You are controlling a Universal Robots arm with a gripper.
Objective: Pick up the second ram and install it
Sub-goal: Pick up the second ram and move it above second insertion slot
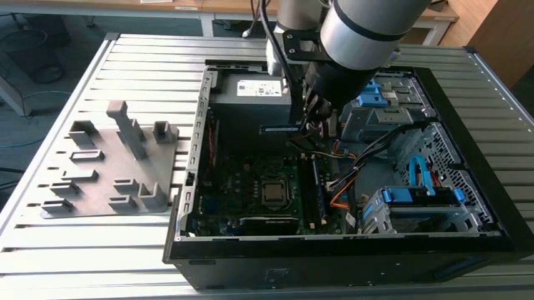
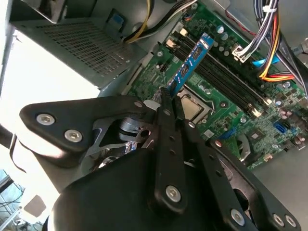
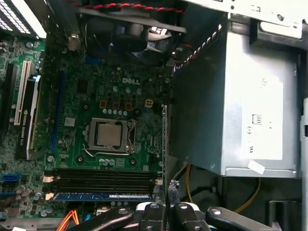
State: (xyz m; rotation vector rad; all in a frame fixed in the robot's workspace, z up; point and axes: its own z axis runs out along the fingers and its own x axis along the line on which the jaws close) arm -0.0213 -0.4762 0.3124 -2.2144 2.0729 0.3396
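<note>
Pincer (image 2: 166, 95) clamps second ram (image 2: 192, 61) | grasped end hidden | over motherboard (image 2: 229, 114)

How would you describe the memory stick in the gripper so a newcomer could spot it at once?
Find the open computer case on the slatted table and look above its green circuit board. There the gripper clamps one end of the memory stick, a thin, narrow blue strip. Unlike the other stick, seated in a slot on the board, it hangs in the air.

In gripper (image 2: 167, 97), second ram (image 2: 191, 65) above motherboard (image 2: 155, 73).
</note>
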